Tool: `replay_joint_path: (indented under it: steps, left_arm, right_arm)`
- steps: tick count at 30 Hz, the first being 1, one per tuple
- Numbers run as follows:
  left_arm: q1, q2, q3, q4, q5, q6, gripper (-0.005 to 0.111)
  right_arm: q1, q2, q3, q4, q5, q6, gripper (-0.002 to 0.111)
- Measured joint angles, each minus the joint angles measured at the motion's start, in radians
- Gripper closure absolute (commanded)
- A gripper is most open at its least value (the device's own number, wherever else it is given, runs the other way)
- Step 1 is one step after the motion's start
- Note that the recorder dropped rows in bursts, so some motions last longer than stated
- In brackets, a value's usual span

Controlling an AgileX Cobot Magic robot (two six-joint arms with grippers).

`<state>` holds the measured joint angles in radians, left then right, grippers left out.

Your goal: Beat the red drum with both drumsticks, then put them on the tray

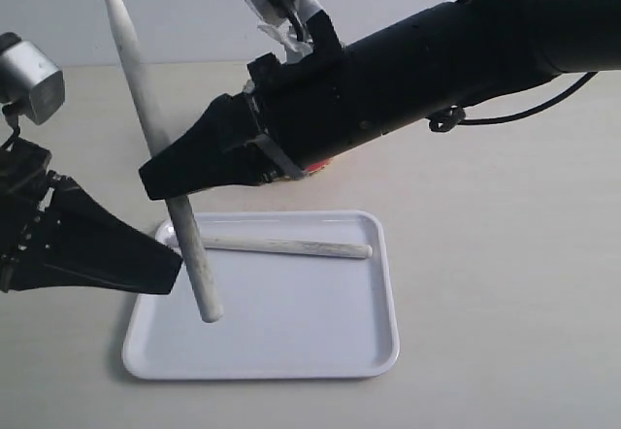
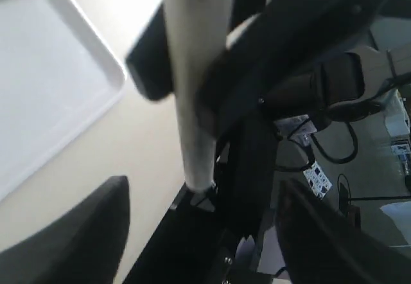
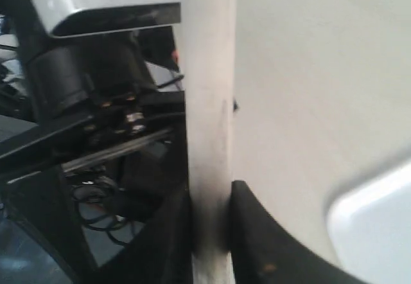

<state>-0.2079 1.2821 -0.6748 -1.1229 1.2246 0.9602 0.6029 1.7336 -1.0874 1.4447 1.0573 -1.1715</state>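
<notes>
My right gripper [image 1: 170,181] reaches across to the left and is shut on one pale drumstick [image 1: 136,70]. That stick stands steeply, rounded tip up, its lower end hanging over the white tray [image 1: 291,351]. In the right wrist view the same drumstick [image 3: 207,72] is pinched between the fingers of the right gripper [image 3: 209,226]. The second drumstick [image 1: 291,247] lies flat across the tray's far part. My left gripper [image 1: 165,264] sits at the tray's left edge, and in its wrist view the left gripper [image 2: 202,232] is open and holds nothing. Only a red sliver of the drum [image 1: 322,166] shows behind the right arm.
The right arm [image 1: 437,60] spans the scene diagonally above the table. In the left wrist view the held drumstick [image 2: 192,72] passes close in front, with the tray [image 2: 51,72] beside it. Bare beige tabletop [image 1: 505,283] lies right of the tray.
</notes>
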Motion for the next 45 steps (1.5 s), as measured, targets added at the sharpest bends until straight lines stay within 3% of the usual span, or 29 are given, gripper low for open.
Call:
replay_joint_path:
  steps: [4,9,15,19,23,31,45]
  left_arm:
    - [0.000,0.000,0.000,0.130,0.000,-0.135,0.084]
    - [0.000,0.000,0.000,0.152,-0.012,-0.180,0.107]
    - [0.000,-0.036,0.000,0.350,-0.163,-0.376,0.107]
    - [0.000,-0.084,0.000,0.562,-0.191,-0.535,0.107]
    - [0.000,-0.139,0.000,0.708,-0.194,-0.641,0.107]
    - [0.000,-0.211,0.000,0.752,-0.185,-0.698,0.107]
    - [0.000,-0.261,0.000,0.842,-0.126,-0.709,0.107]
  right_arm:
    - [0.000,0.000,0.000,-0.360,-0.181,0.284,0.108]
    - [0.000,0.000,0.000,-0.690,-0.225,0.530,0.108]
    - [0.000,0.000,0.000,-0.860,-0.132,0.543,0.108]
    - [0.008,0.000,0.000,-0.940,-0.118,0.537,0.108]
    - [0.077,0.004,-0.013,-1.094,-0.105,0.536,0.108]
    - [0.242,0.087,-0.125,-1.323,-0.084,0.526,0.108]
    - [0.248,0.202,-0.192,-1.361,-0.088,0.485,0.108]
